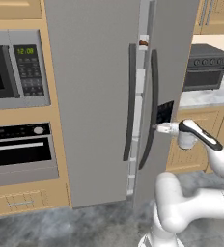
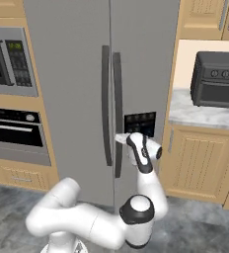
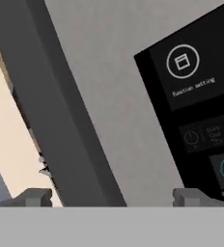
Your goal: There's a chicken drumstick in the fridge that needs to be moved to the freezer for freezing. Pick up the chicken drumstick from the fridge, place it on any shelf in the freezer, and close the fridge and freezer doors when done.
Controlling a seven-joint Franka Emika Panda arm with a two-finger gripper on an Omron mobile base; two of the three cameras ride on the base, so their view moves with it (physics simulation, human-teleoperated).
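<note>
Gripper (image 3: 112, 197), fingers apart and empty, is straddling the right door handle (image 1: 151, 113); closing off-centre risks slipping onto the control panel (image 2: 139, 123).

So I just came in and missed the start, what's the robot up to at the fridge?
The white arm has its pincer open at the dark handle of the right-hand fridge door, beside the black control panel. That door stands slightly ajar, with a small brown item visible through the gap near the top. The pincer holds nothing yet.
</note>
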